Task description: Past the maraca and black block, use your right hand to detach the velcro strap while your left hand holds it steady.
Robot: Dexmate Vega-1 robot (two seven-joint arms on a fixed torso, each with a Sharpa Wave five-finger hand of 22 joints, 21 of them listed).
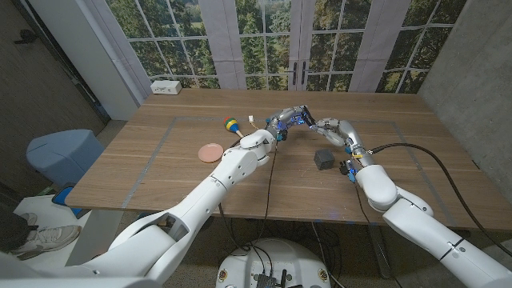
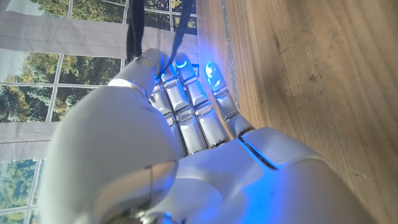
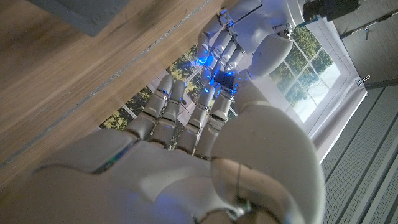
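Both arms reach across the wooden desk [image 1: 384, 120] and meet near its middle, toward the far side. The left hand [image 1: 282, 122] and the right hand [image 1: 314, 122] are close together there, fingertips almost touching, blue lights glowing on the fingers [image 2: 211, 78].

The velcro strap cannot be made out with certainty. In the left wrist view a dark strip [image 2: 134, 28] rises from the left hand's fingertips, and the fingers curl toward the thumb at its lower end. Whether the left hand actually grips that strip cannot be told. In the right wrist view the right hand's fingers [image 3: 168, 115] reach forward, slightly curled, toward the left hand [image 3: 249, 37] just ahead. Whether they are grasping anything cannot be told either.

The maraca [image 1: 232, 126], striped in yellow, green and blue, lies on the desk just left of the left hand, near the left forearm. The black block [image 1: 323, 159] sits on the desk beside the right forearm, on the near side of the two hands. A flat round pink disc [image 1: 210, 151] lies on the desk to the left of the left arm. A white box [image 1: 166, 86] sits at the far left corner of the desk, well apart from everything else.
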